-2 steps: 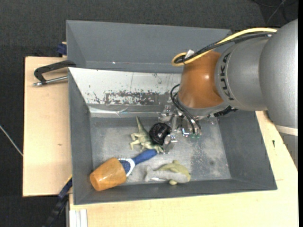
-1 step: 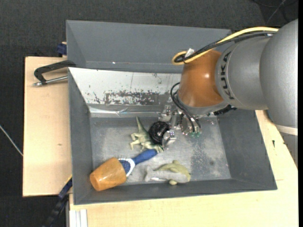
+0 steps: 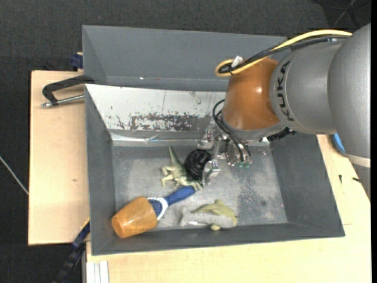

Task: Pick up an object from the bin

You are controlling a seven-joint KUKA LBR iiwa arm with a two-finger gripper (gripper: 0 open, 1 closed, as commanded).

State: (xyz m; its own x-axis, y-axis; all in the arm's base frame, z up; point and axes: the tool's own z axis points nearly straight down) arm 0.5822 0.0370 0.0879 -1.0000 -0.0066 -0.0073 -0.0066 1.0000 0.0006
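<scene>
Evidently lowered for a grab, the pincer (image 3: 227, 153) hung just beside the round glossy black object (image 3: 197, 163); whether spread or pressed together, unclear.

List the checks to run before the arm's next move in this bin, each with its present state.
1. Height: end effector low inside the bin: ok.
2. Nearest thing: black round object right beside the end effector: ok.
3. Its neighbours clear: not ok, pale green toy figure touches it.
4. Anything already held: cannot tell.
5. Other things: orange object and yellow-green toy lie apart, near the front wall: ok.
</scene>
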